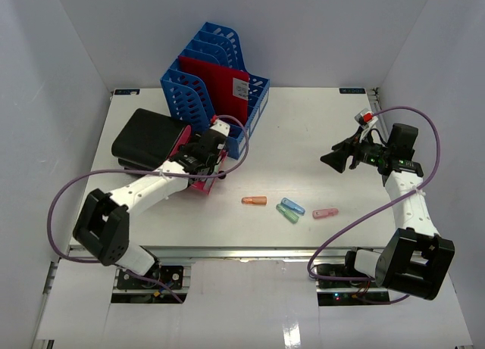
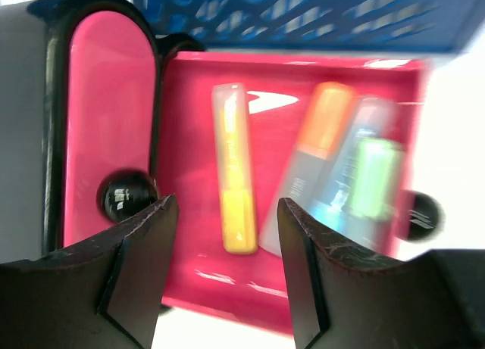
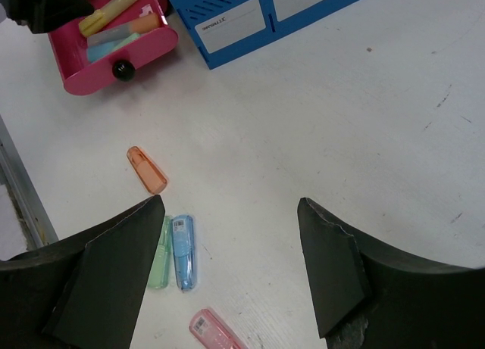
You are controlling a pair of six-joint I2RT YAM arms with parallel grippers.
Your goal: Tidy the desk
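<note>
The white desk (image 1: pixel 303 129) carries four loose highlighters: orange (image 1: pixel 255 200), green with blue beside it (image 1: pixel 289 210), and pink (image 1: pixel 326 213). My left gripper (image 1: pixel 214 167) is open and empty over an open pink drawer (image 2: pixel 189 137). The drawer holds a yellow (image 2: pixel 235 167), an orange (image 2: pixel 322 129) and a green-capped highlighter (image 2: pixel 371 179). My right gripper (image 1: pixel 337 160) is open and empty, raised above the desk's right side. Its view shows the orange (image 3: pixel 146 169), green (image 3: pixel 159 254), blue (image 3: pixel 184 252) and pink (image 3: pixel 216 330) highlighters and the pink drawer (image 3: pixel 144 54).
A blue slotted file rack (image 1: pixel 216 84) with a red folder (image 1: pixel 227 88) stands at the back, just behind the pink drawer. A black case (image 1: pixel 148 137) lies at the left. White walls enclose the desk. A metal rail (image 1: pixel 250 252) runs along the front edge.
</note>
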